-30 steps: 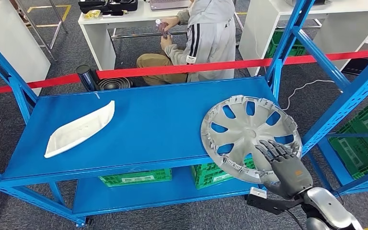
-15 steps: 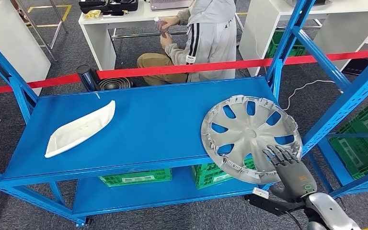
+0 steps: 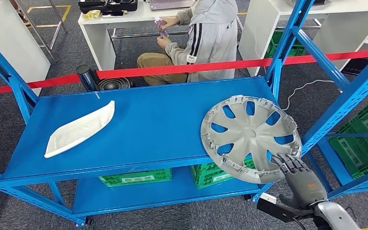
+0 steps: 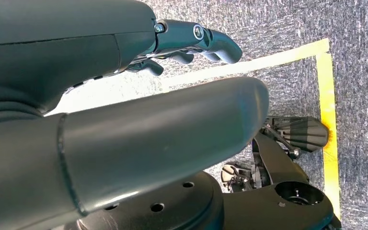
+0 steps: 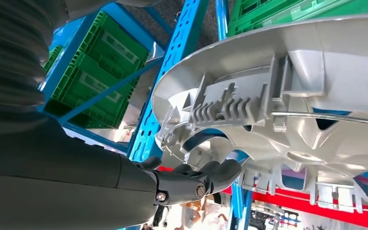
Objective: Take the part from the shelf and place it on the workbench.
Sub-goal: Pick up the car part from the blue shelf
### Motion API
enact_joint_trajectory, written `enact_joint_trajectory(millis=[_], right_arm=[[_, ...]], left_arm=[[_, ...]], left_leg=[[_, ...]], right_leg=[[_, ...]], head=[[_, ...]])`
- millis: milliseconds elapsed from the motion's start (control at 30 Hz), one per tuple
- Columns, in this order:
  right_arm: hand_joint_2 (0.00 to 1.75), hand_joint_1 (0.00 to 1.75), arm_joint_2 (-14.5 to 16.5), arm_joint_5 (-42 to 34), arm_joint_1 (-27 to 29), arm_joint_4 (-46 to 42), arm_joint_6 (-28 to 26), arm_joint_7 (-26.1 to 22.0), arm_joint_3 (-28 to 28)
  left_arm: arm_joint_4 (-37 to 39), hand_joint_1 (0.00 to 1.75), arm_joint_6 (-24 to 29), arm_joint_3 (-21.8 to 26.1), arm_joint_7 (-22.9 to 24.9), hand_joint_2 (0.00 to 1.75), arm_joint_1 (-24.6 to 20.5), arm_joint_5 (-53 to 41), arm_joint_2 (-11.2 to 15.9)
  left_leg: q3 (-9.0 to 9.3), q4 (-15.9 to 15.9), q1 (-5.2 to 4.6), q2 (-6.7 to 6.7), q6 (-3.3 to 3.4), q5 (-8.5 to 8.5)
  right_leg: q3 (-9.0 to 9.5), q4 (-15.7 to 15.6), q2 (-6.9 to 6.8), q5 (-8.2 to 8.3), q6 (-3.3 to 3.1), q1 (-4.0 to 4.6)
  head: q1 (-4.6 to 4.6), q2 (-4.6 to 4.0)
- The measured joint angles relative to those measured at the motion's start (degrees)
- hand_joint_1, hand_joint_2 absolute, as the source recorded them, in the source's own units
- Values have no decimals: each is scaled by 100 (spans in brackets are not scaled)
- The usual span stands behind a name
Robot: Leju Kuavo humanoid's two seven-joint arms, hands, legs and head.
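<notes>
Blue steel shelving [image 3: 124, 129] fills the workshop bay, a red barrier tape [image 3: 182, 68] stretched behind it. On the top shelf a silver wheel cover [image 3: 250, 138] lies flat, its near rim jutting past the shelf's front edge, just ahead of the right hand [image 3: 303, 179]. Round, it offers no long axis. That hand sits at the overhanging rim, fingers [image 5: 206, 175] loosely spread and holding nothing, over the upper side. The left hand [image 4: 124, 110] hangs toward the floor, empty, well away from the part.
</notes>
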Motion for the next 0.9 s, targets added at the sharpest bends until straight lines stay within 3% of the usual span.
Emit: enact_joint_trajectory(millis=[900], right_arm=[[175, 0, 252, -50, 254, 327, -226, -239, -39]], left_arm=[[1, 0, 16, 19, -1, 0, 12, -24, -50]], left_leg=[[0, 0, 0, 1, 0, 0]], right_leg=[[1, 0, 1, -1, 0, 1]], head=[[0, 0]])
